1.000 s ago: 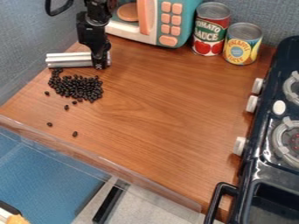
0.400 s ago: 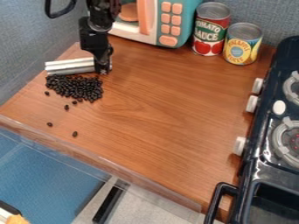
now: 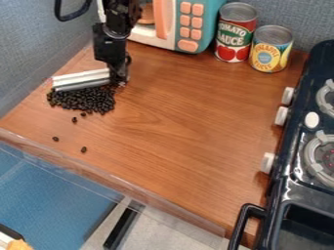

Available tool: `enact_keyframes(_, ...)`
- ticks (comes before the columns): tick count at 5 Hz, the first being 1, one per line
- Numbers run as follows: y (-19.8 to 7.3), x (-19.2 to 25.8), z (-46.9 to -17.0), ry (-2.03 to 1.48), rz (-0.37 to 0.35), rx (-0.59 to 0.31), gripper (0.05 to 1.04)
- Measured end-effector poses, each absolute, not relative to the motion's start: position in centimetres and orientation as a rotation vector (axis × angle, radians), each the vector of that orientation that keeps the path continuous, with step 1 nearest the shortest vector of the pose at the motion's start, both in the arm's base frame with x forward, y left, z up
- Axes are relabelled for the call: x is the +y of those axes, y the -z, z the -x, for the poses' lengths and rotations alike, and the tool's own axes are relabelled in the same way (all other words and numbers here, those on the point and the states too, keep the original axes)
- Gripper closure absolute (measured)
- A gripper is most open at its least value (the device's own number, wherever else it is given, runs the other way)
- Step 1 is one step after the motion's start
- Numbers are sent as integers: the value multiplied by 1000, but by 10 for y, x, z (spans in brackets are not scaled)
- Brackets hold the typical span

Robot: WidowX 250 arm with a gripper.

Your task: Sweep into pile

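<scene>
While positioned at the upper left of the camera view, clamps the black gripper (image 3: 119, 79) on the right end of a white-and-gray sweeping bar (image 3: 81, 80). Places the bar slantwise along the back edge of a dark bean pile (image 3: 85, 100), on the left of the wooden counter (image 3: 182, 107). Shows a few stray beans (image 3: 83, 149) apart from the pile, toward the front edge. Also pictured: toy microwave (image 3: 207, 22), at the top; red can (image 3: 235, 30) and yellow can (image 3: 271, 51), just beside it; black stove (image 3: 277, 195), at right.

The gripper (image 3: 119, 79) holds a silvery bar (image 3: 81, 80) against black beans (image 3: 83, 100).
</scene>
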State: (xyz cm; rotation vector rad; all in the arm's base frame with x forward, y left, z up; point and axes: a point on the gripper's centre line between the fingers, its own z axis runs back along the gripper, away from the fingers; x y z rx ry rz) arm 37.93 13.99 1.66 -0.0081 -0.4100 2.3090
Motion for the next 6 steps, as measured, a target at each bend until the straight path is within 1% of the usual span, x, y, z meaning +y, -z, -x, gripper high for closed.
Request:
enact_keyframes(1, -16, 140, -374, -2377, -14, -403, 692)
enact_keyframes(2, -16, 139, -373, -2378, -12, -394, 692)
enact_keyframes(3, -18, 138, -381, -2188, 12, -404, 692)
enact_keyframes(4, -25, 140, -389, -2050, 30, -431, 692)
enact_keyframes(5, -50, 139, -402, -1973, 100, -476, 692)
enact_keyframes(6, -76, 146, -401, -1947, 148, -512, 692)
